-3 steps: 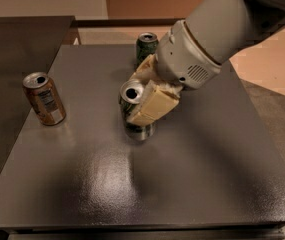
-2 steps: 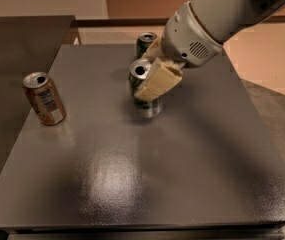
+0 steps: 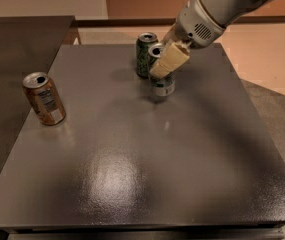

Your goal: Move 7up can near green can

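Observation:
The 7up can [image 3: 162,85] is held upright just above the far middle of the dark table [image 3: 132,149]; its silvery-grey body is partly covered by a cream finger. My gripper [image 3: 166,63] reaches in from the upper right and is shut on the 7up can, one cream finger [image 3: 169,60] across its front. The green can [image 3: 144,54], dark green with a silver top, stands upright just behind and left of the 7up can, very close to it.
A brown-orange can [image 3: 44,99] stands near the table's left edge. A second dark surface [image 3: 12,44] adjoins on the left. The table's right edge drops off to the floor [image 3: 277,74]. My arm [image 3: 217,9] hangs over the far right corner.
My gripper has carried the 7up can away from the table's middle toward the far edge, so it now hangs right next to the green can.

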Available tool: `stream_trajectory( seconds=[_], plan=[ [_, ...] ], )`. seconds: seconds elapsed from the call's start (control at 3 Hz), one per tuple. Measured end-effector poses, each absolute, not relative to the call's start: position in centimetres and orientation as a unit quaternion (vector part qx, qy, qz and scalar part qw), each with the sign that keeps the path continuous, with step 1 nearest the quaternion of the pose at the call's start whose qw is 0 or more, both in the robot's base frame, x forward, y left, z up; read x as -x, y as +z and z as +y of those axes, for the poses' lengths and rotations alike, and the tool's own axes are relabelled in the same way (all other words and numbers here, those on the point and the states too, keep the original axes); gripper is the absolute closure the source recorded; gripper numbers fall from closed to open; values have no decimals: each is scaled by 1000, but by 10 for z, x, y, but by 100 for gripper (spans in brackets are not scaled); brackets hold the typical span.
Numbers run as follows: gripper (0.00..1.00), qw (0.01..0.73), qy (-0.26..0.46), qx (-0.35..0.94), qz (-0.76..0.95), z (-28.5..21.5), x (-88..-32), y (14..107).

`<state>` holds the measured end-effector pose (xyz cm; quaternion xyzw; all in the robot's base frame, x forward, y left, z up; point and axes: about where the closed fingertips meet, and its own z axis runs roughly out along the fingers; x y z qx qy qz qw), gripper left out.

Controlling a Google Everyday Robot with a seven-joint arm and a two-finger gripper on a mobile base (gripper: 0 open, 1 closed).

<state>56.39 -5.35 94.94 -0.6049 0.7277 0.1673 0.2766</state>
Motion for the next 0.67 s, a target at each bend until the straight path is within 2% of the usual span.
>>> stream_trajectory(
  seconds=[0.67],
  plan=[
    [100,293,187,576,740,-71,-608,936]
  ],
)
